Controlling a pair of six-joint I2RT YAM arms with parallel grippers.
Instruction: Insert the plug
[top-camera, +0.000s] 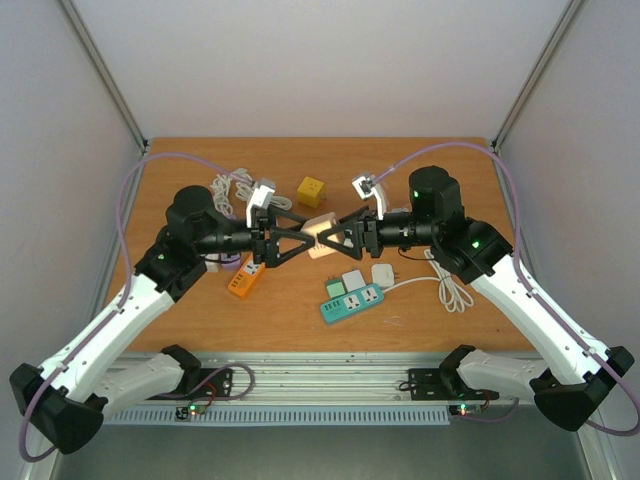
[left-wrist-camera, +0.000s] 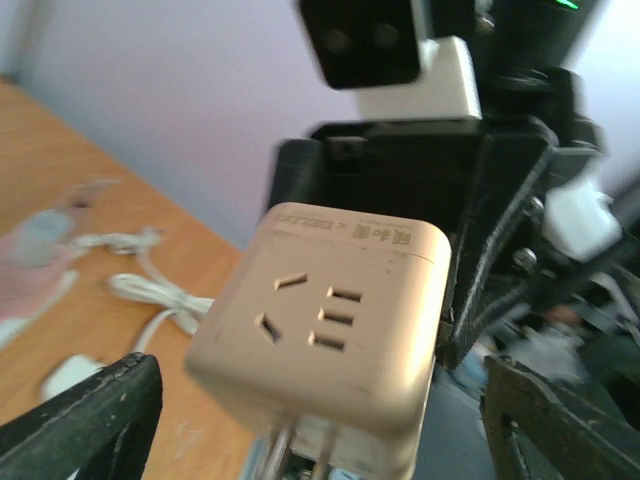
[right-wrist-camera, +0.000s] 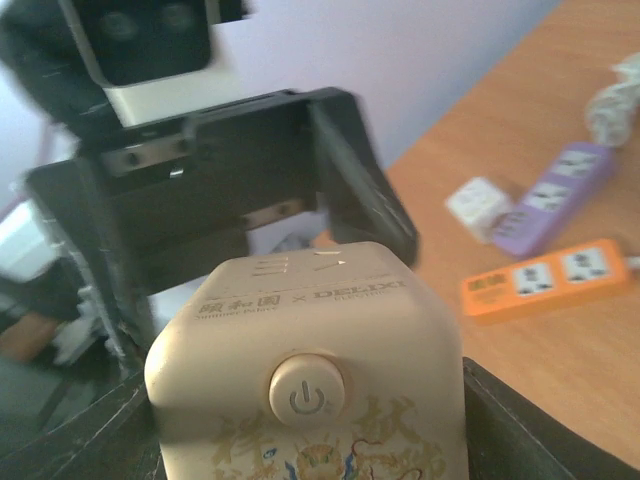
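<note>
The cube (right-wrist-camera: 310, 370) sits mid-air between both grippers, apparently for a handover. The right gripper (top-camera: 343, 233) seems clamped on its sides. The left gripper (top-camera: 303, 240) stands open around it, fingers clear.

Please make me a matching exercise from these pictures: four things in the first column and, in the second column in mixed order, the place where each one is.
Things:
1. beige cube socket
2. yellow cube
3. orange power strip
4. teal power strip

Places:
A. lying just right of the middle, with a white cable running off to the right
B. in the air, between the left gripper and the right gripper
C. on the far side, beyond both grippers
D. lying left of centre, close to the left arm

Pairs: 1-B, 2-C, 3-D, 4-A
</note>
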